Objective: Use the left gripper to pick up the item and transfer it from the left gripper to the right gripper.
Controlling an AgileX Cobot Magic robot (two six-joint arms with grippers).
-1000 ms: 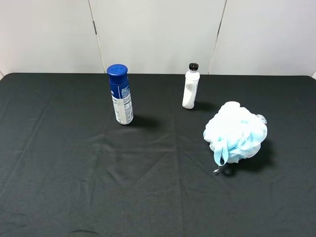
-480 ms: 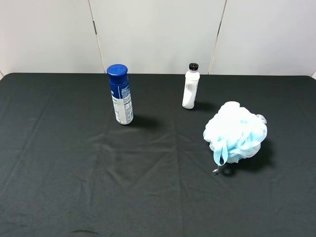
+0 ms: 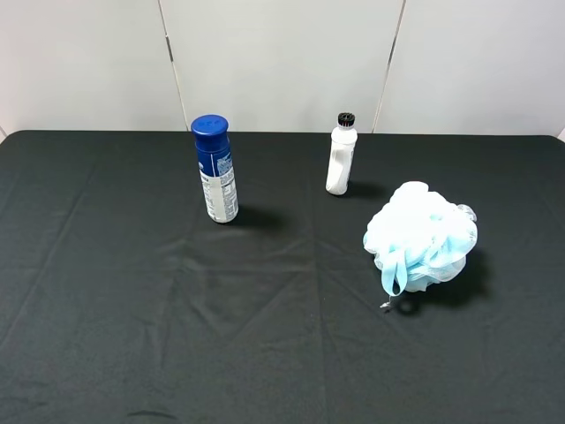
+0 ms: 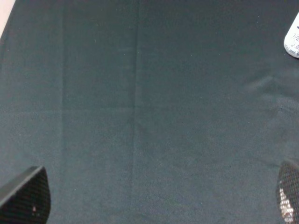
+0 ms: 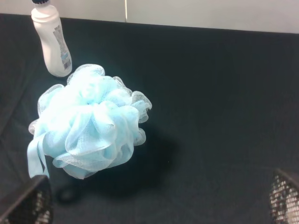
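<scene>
Exterior high view: the frilly mesh bath pouf [image 3: 421,237], light blue and white, ball-shaped, sits on the creased black cloth [image 3: 132,336] toward the right, ribbon loop trailing; a blue-capped spray can [image 3: 215,170] and slim white bottle [image 3: 340,155] stand behind. Wrist views: left gripper [image 4: 154,203] gapes wide over bare cloth; right gripper [image 5: 159,198] wide too, textured fingers [image 5: 28,203] near the pouf.

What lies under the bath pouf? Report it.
The bath pouf sits on the black tablecloth, its ribbon loop trailing onto the cloth. Its own bulk and shadow cover the cloth directly beneath it, so nothing more shows.
</scene>
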